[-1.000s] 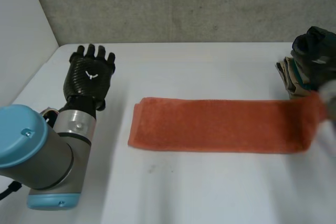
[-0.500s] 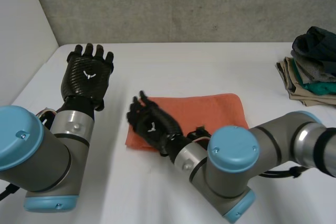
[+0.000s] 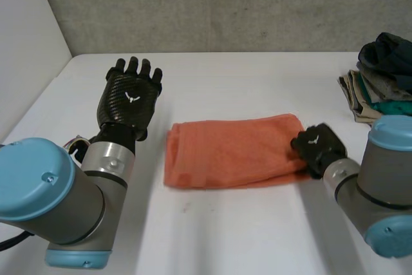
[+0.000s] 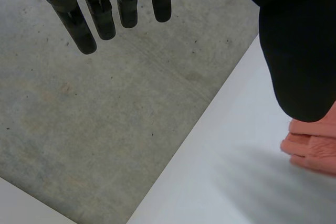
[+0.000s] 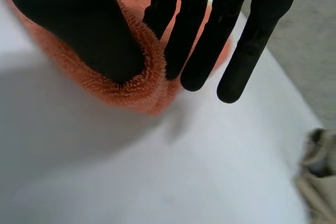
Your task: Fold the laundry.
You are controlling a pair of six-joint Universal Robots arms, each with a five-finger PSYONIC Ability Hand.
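Nearest, low at either side of the head view: the left arm [image 3: 38,185] and the right arm [image 3: 386,191], grey joints under light-blue caps, over a white worktop [image 3: 244,230].

Just beyond the right arm, the right hand [image 3: 317,148], set on the right-hand end of the towel [image 3: 232,151]. On its back, a small white emblem [image 3: 313,140], a winged shape rather than letters. Seen from the right wrist, the same right hand [image 5: 79,24]: thumb pressed down on the thick terry fold of the towel [image 5: 136,90], fingers [image 5: 199,40] straight on the fold's other side, the rolled edge squeezed up between thumb and nearest finger. So, closed in a pinch on the towel's end.

Mid-worktop, the towel itself: orange-red, folded into a flat rectangle, long side running left to right.

Left of the towel and apart from it, the left hand [image 3: 129,98], raised back-up with the same white emblem, fingers spread straight, holding nothing. From the left wrist, the left hand [image 4: 299,51] with fingers [image 4: 79,24] straight and free, a corner of the towel [image 4: 315,145] beside the thumb, and grey concrete past the worktop's edge.

Farther, at the right rim: a pile of clothes [image 3: 380,82], dark, tan and green, well apart from the towel.

Farthest, a grey concrete wall [image 3: 225,4].
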